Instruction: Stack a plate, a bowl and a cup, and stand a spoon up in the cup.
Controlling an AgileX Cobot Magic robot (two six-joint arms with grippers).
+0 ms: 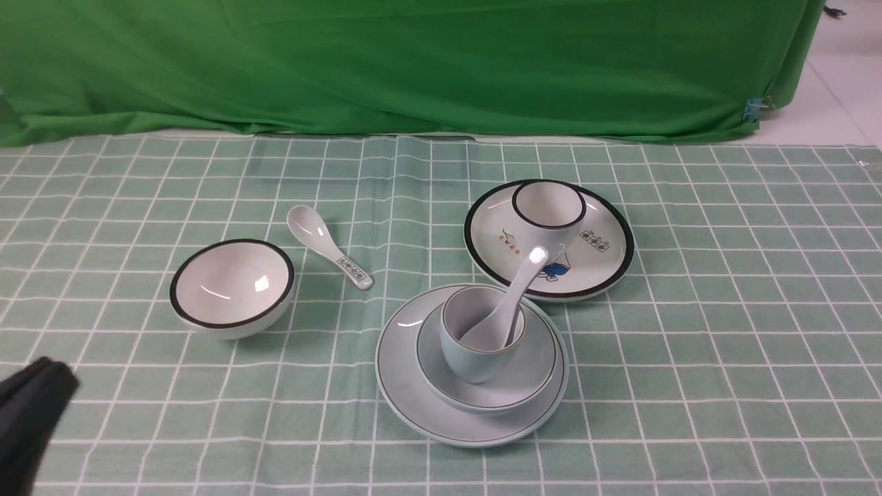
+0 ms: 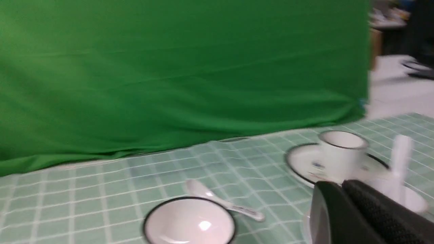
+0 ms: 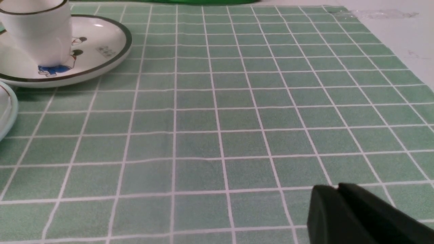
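On the checked surface (image 1: 689, 344), a black-rimmed white bowl (image 1: 232, 287) and a printed spoon (image 1: 329, 246) lie left of the stack: plate (image 1: 413, 386), bowl (image 1: 527, 375), cup (image 1: 475, 362), spoon (image 1: 513, 293) standing inside. The left tool (image 1: 52, 375) is well above the table and closed; the right tool (image 3: 337, 193) looks nearly closed, empty.

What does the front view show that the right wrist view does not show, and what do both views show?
Only the front view shows the whole stack: the plate, the bowl on it, the cup in the bowl and the spoon leaning in the cup. It also shows the black-rimmed bowl, the printed spoon and the left gripper.
Only the right wrist view shows the right gripper, jaws nearly together, holding nothing.
Both show the printed plate with the white cup on it, and the checked cloth.
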